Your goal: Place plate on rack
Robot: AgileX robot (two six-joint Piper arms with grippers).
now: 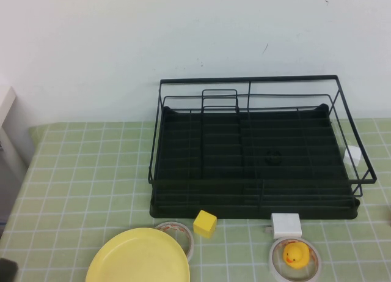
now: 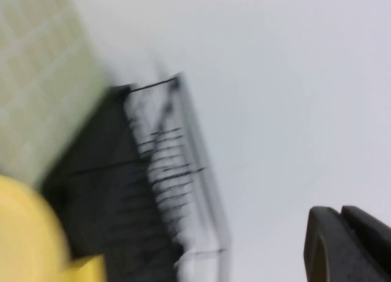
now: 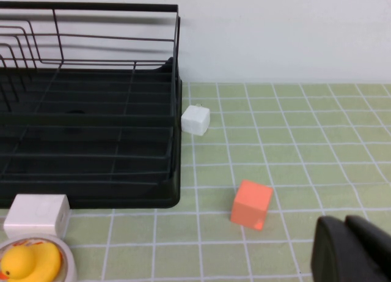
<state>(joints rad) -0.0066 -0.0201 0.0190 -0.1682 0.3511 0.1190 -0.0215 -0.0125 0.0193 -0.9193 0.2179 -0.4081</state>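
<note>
Plate (image 1: 139, 257) lies flat on counter (image 1: 79, 190) near rack (image 1: 253, 150); left gripper (image 2: 348, 245) and right gripper (image 3: 351, 248) fingers shut, holding nothing visible; grab rim, tilt upright into loops.

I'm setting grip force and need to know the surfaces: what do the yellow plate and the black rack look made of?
The pale-yellow round plate looks like matte plastic or melamine: even colour, no glare. The black wire dish rack looks like coated metal wire over a dull black tray, probably plastic. The left tool and right tool show only at their wrist views' edges, touching neither.
</note>
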